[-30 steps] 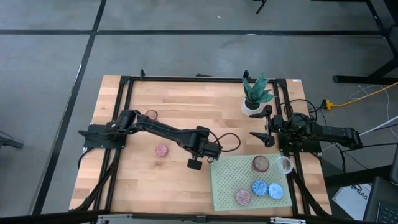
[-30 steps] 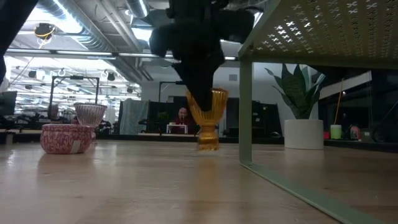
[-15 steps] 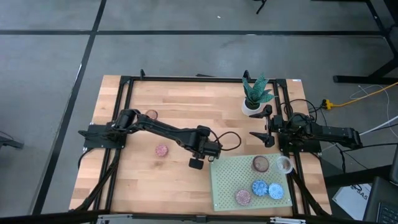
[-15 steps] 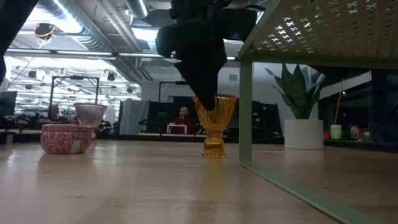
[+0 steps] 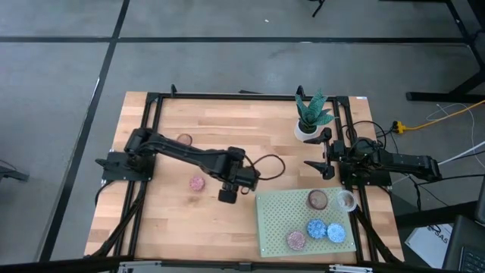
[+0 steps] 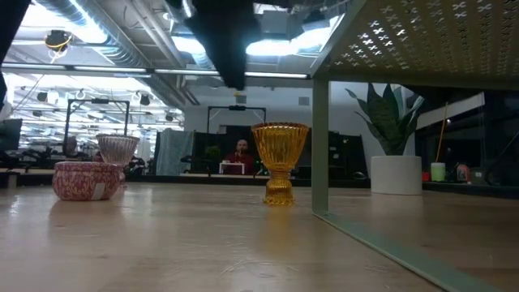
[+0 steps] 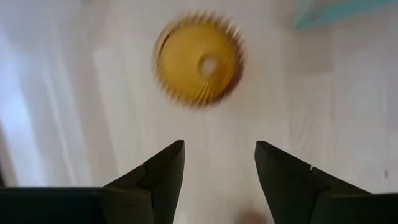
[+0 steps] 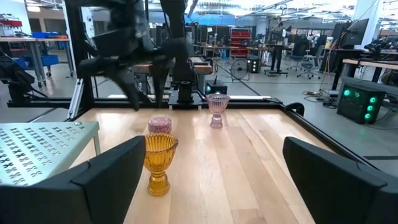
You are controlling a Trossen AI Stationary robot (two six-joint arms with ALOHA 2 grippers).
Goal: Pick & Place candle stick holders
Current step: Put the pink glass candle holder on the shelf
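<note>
Above amber holder (image 7: 199, 61) (upright), left gripper (image 7: 219, 174) w/ fingers apart

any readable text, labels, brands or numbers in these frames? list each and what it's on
None readable in any view.
Amber ribbed glass candle holder: no label or marking.
Pink patterned glass cup: decorative pattern only, no text.
White plant pot: plain.
Pale green perforated mat: cut-out holes only, no lettering.
Room beyond the table in the low and right wrist views: any signs are too small to read.

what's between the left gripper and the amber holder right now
Nothing: in the left wrist view only bare wood separates the open left gripper from the amber holder, which stands free.
</note>
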